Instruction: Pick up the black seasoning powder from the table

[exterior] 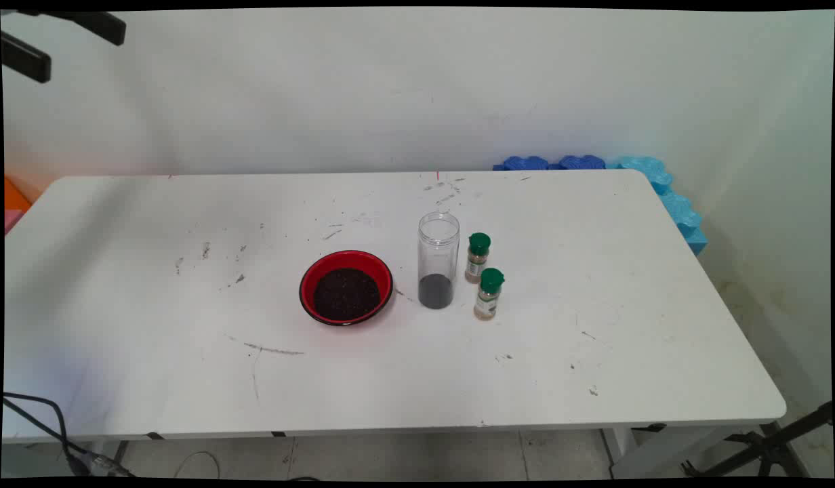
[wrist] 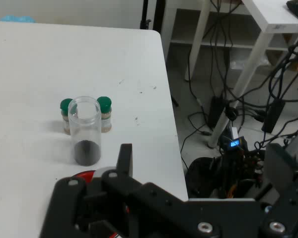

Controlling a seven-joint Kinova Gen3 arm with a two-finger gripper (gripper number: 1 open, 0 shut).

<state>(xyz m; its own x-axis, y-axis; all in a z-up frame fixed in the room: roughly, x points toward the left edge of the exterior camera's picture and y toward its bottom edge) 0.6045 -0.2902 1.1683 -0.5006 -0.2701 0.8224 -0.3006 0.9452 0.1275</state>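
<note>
Gripper (wrist: pixel 202 148) hangs high over the table's (exterior: pixel 594 352) left side, fingers spread wide and empty, nearest the red bowl (exterior: pixel 310 281) of dark grains, clear jar (exterior: pixel 438 261) and two green-capped shakers (exterior: pixel 478 257) beyond.

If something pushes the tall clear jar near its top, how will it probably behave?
The clear jar is tall and narrow, so a high push would probably tip it rather than slide it. It likely is light: only a shallow dark layer sits at its bottom. With no lid visible, tipping may spill that toward the red bowl or spice bottles.
</note>
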